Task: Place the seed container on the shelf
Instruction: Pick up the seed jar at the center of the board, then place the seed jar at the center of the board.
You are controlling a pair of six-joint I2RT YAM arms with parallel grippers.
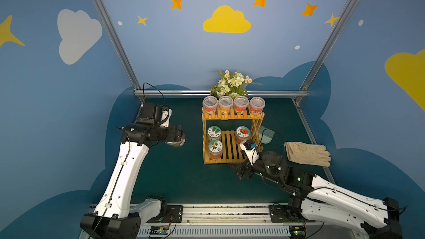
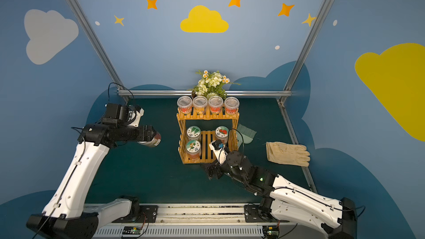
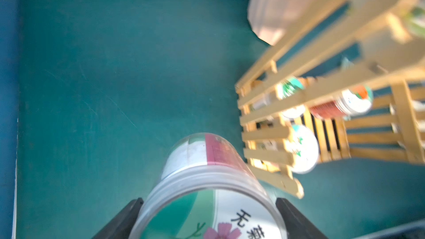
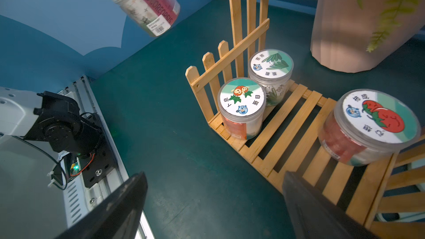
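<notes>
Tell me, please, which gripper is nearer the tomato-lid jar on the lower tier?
Right. The right gripper hangs open at the shelf's front edge near the tomato-lid jar; the left gripper holds the seed container beyond the shelf's other side.

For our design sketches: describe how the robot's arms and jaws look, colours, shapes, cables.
The left arm and right arm share smooth white shells between chunky black joints and black bases. A thin black cable runs along each white shell, clipped in place. The jaws are black tapering wedges.
</notes>
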